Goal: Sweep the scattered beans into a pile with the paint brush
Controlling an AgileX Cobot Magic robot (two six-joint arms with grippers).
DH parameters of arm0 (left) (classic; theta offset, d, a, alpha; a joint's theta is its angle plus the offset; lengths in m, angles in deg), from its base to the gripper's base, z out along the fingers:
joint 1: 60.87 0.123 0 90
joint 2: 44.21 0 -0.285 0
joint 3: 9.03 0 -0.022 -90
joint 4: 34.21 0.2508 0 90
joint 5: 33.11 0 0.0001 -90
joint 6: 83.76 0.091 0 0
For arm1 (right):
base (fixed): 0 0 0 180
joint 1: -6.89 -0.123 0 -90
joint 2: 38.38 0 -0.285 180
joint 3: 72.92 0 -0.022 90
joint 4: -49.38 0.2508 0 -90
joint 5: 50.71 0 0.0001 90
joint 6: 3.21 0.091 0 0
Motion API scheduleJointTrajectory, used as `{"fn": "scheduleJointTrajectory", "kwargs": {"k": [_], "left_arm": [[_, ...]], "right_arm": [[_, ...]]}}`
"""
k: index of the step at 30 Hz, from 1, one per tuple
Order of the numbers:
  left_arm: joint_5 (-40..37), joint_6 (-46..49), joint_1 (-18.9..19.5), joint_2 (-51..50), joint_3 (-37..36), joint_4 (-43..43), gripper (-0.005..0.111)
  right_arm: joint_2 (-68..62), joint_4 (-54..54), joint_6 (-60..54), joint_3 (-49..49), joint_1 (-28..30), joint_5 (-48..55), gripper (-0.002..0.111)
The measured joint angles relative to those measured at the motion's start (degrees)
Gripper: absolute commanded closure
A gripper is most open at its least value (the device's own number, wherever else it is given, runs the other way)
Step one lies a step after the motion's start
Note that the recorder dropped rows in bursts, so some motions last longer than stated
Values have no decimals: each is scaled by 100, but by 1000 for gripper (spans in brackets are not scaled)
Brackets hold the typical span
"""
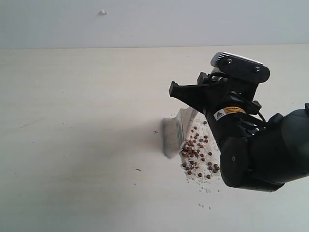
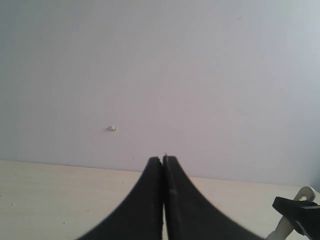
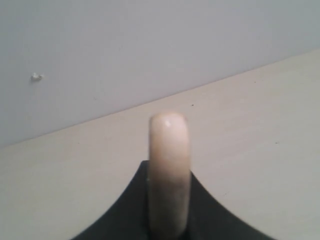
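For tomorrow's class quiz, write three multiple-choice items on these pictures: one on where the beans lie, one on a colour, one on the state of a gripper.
1. In the exterior view, where do the beans lie relative to the bristles of the paint brush?
A. To their left
B. Close beside them, on the right
C. Far off by the wall

2. What colour is the brush handle?
A. Black
B. Pale cream
C. Red

3. How does the left gripper stand?
A. Fingers shut, holding nothing
B. Fingers wide open
C. Shut on the brush

Answers:
1 B: the brown grains sit just right of the bristles.
2 B: the right wrist view shows a cream handle between the fingers of the right gripper.
3 A: its fingers meet with nothing between them.
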Motion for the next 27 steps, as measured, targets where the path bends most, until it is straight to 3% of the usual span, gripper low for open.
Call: {"fn": "scheduleJointTrajectory", "kwargs": {"k": [14, 22, 27], "left_arm": [[0, 0, 0, 0, 0, 0, 107], [0, 0, 0, 0, 0, 0, 107], [0, 0, 0, 0, 0, 0, 107]], "right_arm": [[970, -608, -55, 10, 0, -51, 108], [2125, 330, -1779, 510, 0, -453, 108], [2860, 1555, -4336, 778, 0, -395, 108]]}}
